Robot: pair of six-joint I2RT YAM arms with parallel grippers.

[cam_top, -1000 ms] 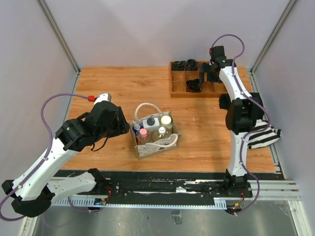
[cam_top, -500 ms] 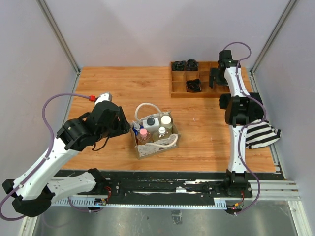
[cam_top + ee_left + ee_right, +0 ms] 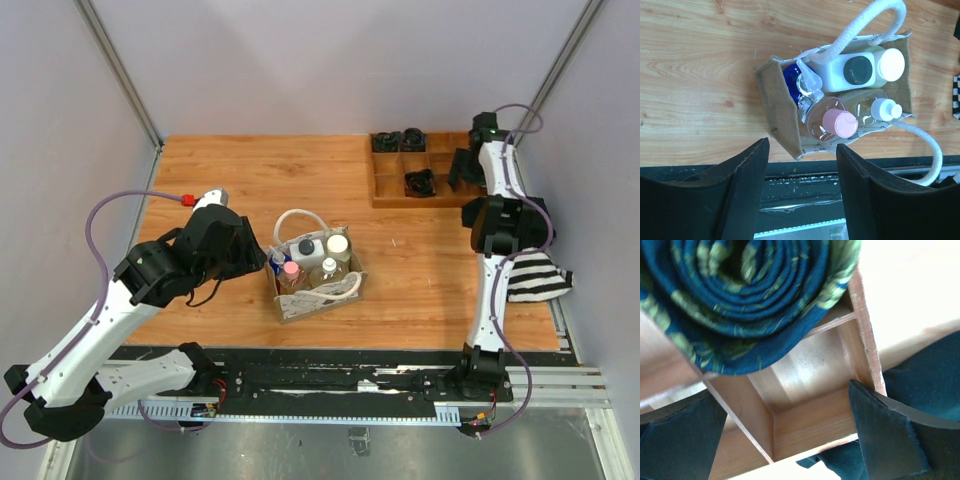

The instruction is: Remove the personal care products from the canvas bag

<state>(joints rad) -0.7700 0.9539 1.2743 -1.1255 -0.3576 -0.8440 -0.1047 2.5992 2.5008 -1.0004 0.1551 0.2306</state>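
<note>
The canvas bag [image 3: 316, 301] stands near the table's front centre, and the left wrist view shows its wall [image 3: 782, 115]. In it are a pink-capped bottle [image 3: 839, 124], a white bottle with a black cap [image 3: 858, 70], a white-capped bottle [image 3: 890, 64], a blue bottle [image 3: 792, 80] and a clear bottle [image 3: 885, 108]. My left gripper [image 3: 252, 259] is open and empty just left of the bag; in its own view [image 3: 802, 147] the bag lies past its tips. My right gripper [image 3: 466, 170] is open at the wooden tray's right end, its fingers either side of an empty compartment [image 3: 785, 410].
The brown wooden tray [image 3: 385, 200] sits at the back right with black rolled bundles [image 3: 421, 182] in it; the right wrist view shows one as dark blue and green [image 3: 750, 300]. A striped cloth [image 3: 535, 278] lies at the right edge. The bag's rope handle [image 3: 860, 25] arches over the bottles.
My right gripper has moved right toward the back right corner, and the wooden tray has slid right with it. The left arm and the bag have stayed put.
</note>
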